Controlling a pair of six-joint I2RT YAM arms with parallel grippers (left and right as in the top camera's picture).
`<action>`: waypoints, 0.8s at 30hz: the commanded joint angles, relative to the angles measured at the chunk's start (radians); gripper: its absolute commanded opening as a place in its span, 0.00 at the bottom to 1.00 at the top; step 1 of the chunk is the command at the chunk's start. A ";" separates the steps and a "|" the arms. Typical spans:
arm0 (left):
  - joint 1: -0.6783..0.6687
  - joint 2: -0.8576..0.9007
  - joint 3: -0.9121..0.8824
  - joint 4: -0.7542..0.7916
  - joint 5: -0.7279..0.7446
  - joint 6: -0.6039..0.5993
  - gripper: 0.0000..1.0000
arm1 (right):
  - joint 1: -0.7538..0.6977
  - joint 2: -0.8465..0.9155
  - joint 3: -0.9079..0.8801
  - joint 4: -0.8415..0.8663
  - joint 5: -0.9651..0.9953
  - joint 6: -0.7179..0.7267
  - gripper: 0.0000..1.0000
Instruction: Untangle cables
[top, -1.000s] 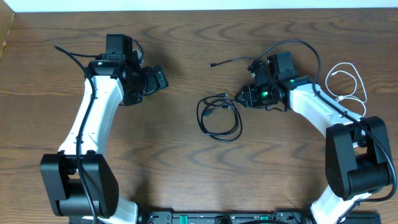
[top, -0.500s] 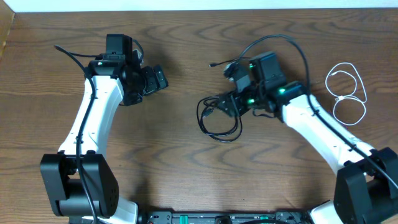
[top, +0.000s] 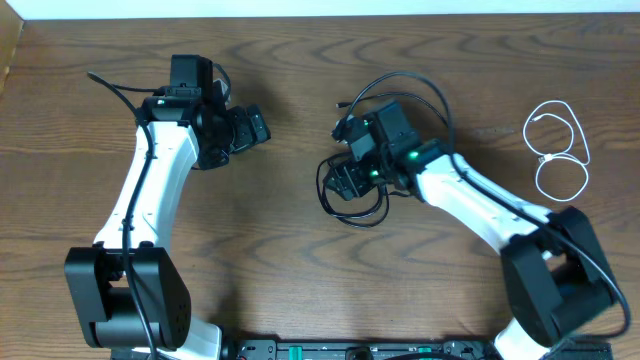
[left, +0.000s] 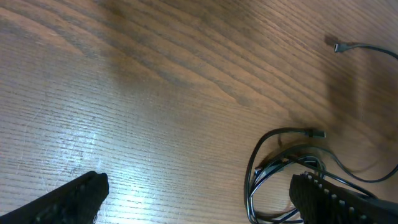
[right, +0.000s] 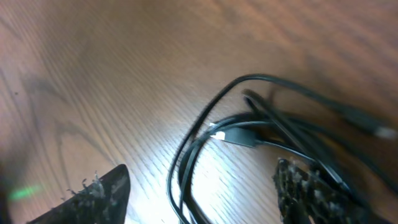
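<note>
The brown wood-grain bench (top: 300, 270) carries both cords, and they lie well apart. The thin white cable (top: 558, 150) sits in two loose loops near the right edge. The longer, thin black cable (top: 352, 208) lies coiled on itself near the middle. I see no crossing between the two, so I judge that the work left is in the black coil's own overlaps.

My left fingers (top: 252, 126) hang wide open over bare wood, well left of the coil, holding nothing. My right fingers (top: 346, 178) are over the coil's upper edge. In the right wrist view they stand apart with several strands running across the gap. Neither pad appears to press on a strand, so I read them as open and not gripping.

The black cable looks light, limp and smooth-jacketed. I expect it to slide on the wood, drag neighbouring loops along and slip through a loose pinch. It won't hold a shape when pushed, so it has to be pulled, one strand at a time rather than a bundle.

The best hold, I think, is just behind a plug, where the moulded body gives the pads a stop. A small free plug end (left: 336, 46) lies clear above the coil. A stubby connector body (right: 239, 137) lies among the strands between my right fingers.
</note>
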 joint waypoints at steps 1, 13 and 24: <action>0.002 0.004 -0.007 -0.003 -0.014 0.002 0.98 | 0.035 0.047 0.008 0.033 -0.076 0.050 0.65; 0.002 0.004 -0.007 -0.003 -0.014 0.002 0.98 | 0.120 0.095 0.008 0.027 -0.031 0.159 0.33; 0.002 0.004 -0.007 -0.003 -0.014 0.002 0.98 | 0.226 0.103 0.011 -0.024 0.188 0.179 0.34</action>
